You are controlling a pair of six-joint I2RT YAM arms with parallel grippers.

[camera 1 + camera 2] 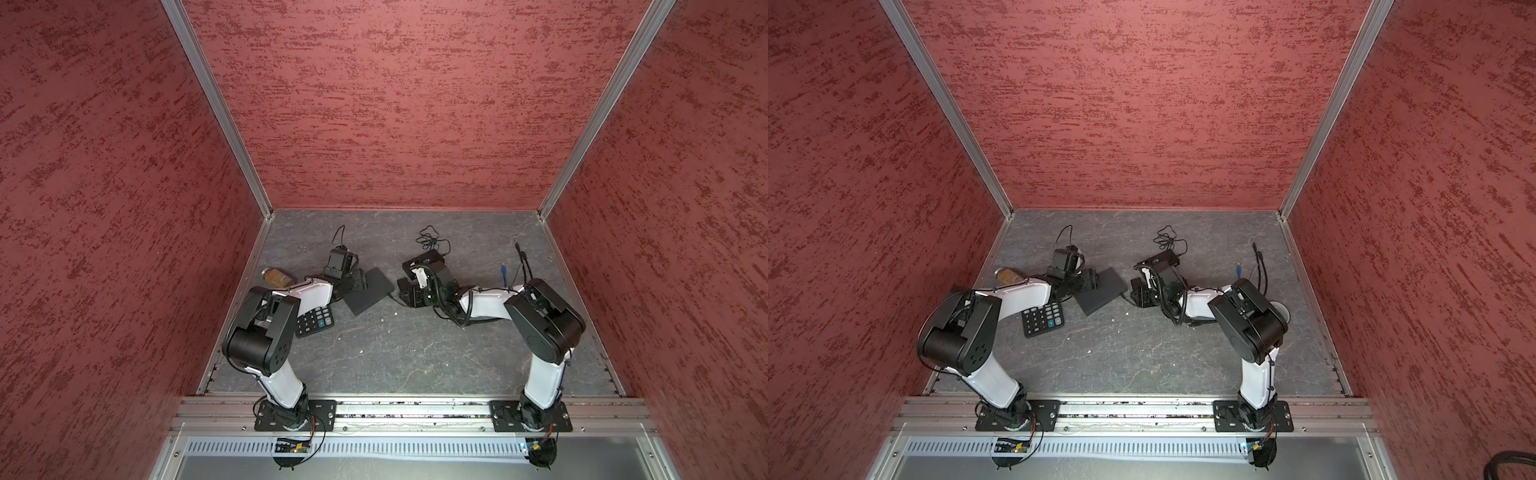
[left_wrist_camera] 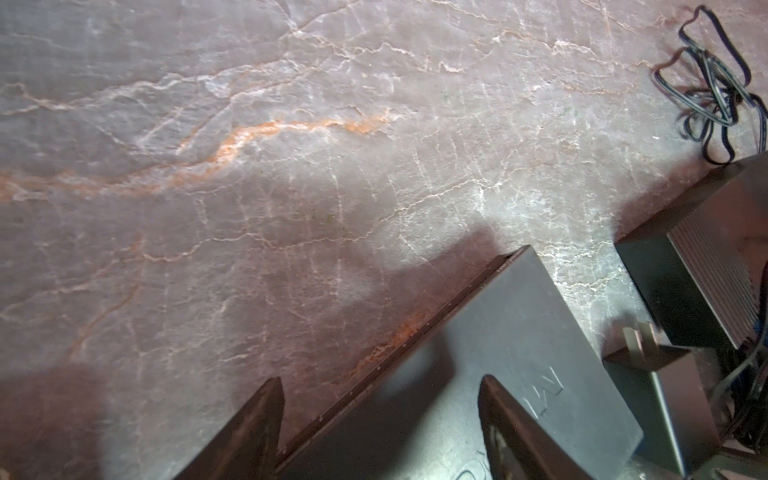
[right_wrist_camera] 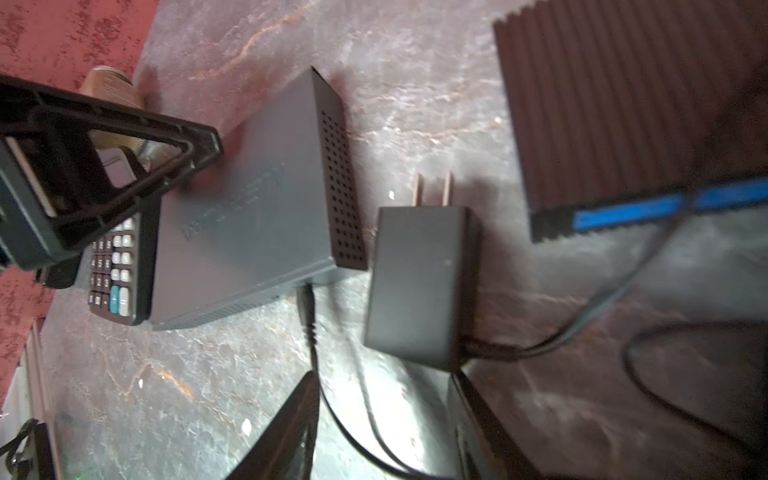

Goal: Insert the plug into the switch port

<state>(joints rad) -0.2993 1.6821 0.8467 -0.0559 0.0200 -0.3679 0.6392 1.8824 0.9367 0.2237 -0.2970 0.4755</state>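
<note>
The switch point(image 1: 370, 291) point(image 1: 1100, 291) is a flat grey box lying on the table left of centre. In the right wrist view a black cable plug point(image 3: 306, 305) meets the near side of the switch point(image 3: 257, 216); I cannot tell how deep it sits. Its cable runs back between the tips of my right gripper point(image 3: 382, 378) point(image 1: 405, 291), which is open and holds nothing. The black power adapter point(image 3: 419, 282) lies just ahead of that gripper, prongs pointing away. My left gripper point(image 2: 380, 386) point(image 1: 358, 283) is open. It straddles the long edge of the switch point(image 2: 498, 332), one finger over its top.
A calculator point(image 1: 313, 322) lies beside the switch under the left arm, and a jar point(image 1: 276, 276) lies on its side by the left wall. A ribbed black box with a blue stripe point(image 3: 623, 104) sits behind the right gripper. Tangled cable point(image 1: 430, 237) and a blue cable point(image 1: 504, 274) lie further back.
</note>
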